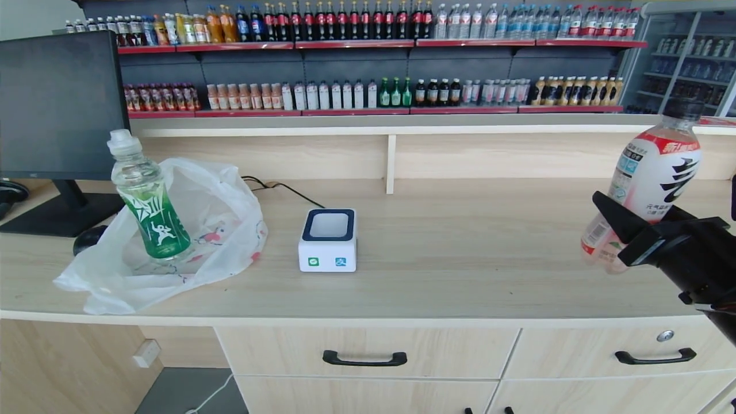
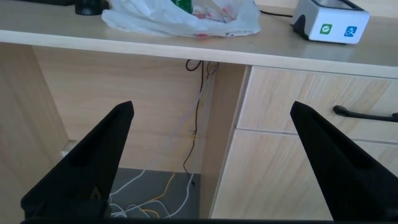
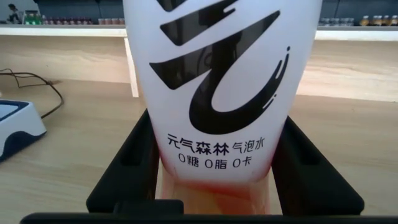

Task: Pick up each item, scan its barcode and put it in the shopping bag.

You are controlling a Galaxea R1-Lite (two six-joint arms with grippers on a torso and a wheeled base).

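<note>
The green bottle [image 1: 150, 201] is sitting in the bag [image 1: 224, 230]; the right gripper [image 1: 618, 230] is clamping the white bottle [image 1: 650, 178], with scanning at the scanner [image 1: 328, 240] and bagging apparently remaining; the left gripper [image 2: 211, 107] is hanging spread apart.

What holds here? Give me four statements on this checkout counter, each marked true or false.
1. The right pincer grips the white bottle. True.
2. The green bottle lies flat beside the scanner. False: it stands upright at the shopping bag.
3. The left pincer is open and empty. True.
4. The scanner sits inside the shopping bag. False: it stands on the bare counter, apart from the bag.
</note>
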